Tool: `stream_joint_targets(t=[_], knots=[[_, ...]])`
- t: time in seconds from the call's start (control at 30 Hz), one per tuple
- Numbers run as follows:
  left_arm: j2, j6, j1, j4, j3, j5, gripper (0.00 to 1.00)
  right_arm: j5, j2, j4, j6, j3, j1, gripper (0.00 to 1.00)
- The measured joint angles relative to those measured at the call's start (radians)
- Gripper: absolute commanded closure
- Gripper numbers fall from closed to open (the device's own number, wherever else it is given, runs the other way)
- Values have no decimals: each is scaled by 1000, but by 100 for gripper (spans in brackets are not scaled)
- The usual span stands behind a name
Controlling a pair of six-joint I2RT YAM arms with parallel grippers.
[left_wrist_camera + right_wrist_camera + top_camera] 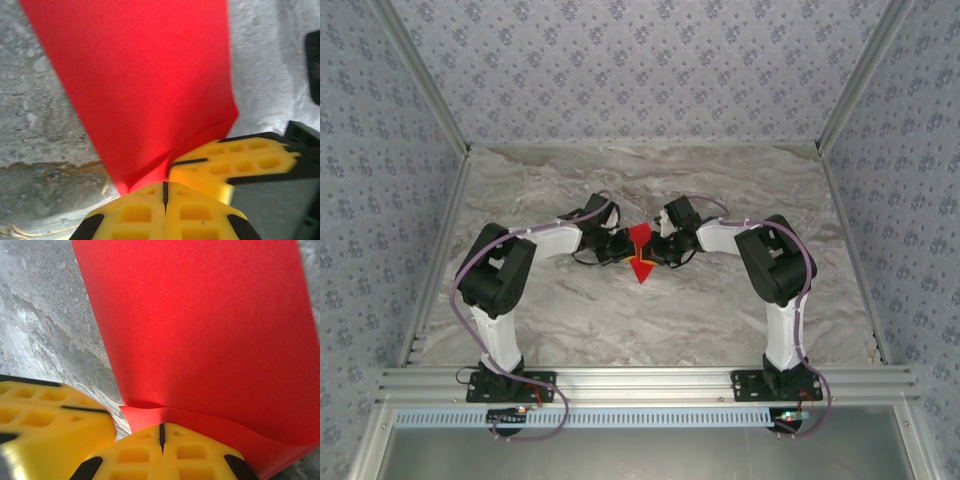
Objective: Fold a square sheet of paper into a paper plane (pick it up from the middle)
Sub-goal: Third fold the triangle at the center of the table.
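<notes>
Two arms [500, 290] rise from the near edge of a grey marbled desk [720, 320] and bend inward toward its middle. There the left pincer [165, 190] and right pincer [161, 432] meet tip to tip, each clenched on an edge of the red paper [640, 245]. The paper is folded to a point aimed back toward the arms. Patterned walls [640, 70] stand behind.

Top camera looks down from behind; both wrist cameras, very close, share the red paper [150, 90].
</notes>
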State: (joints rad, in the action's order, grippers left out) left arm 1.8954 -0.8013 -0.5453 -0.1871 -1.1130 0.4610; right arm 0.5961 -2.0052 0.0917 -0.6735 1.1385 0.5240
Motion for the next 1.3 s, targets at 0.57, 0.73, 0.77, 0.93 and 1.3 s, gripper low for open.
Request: stream_joint_targets(t=[0.57, 0.73, 0.77, 0.93, 1.3], knots=[[61, 73, -31, -120, -88, -61, 100, 1, 5, 3, 13, 0, -1, 100], [61, 95, -40, -128, -90, -73, 100, -6, 14, 16, 13, -2, -2, 100], [61, 97, -40, -128, -90, -74, 100, -6, 16, 17, 13, -4, -2, 100], [61, 105, -42, -128, -90, -77, 100, -5, 48, 20, 14, -32, -7, 100], [61, 105, -44, -128, -90, -84, 100, 42, 104, 21, 16, -93, 42, 100]])
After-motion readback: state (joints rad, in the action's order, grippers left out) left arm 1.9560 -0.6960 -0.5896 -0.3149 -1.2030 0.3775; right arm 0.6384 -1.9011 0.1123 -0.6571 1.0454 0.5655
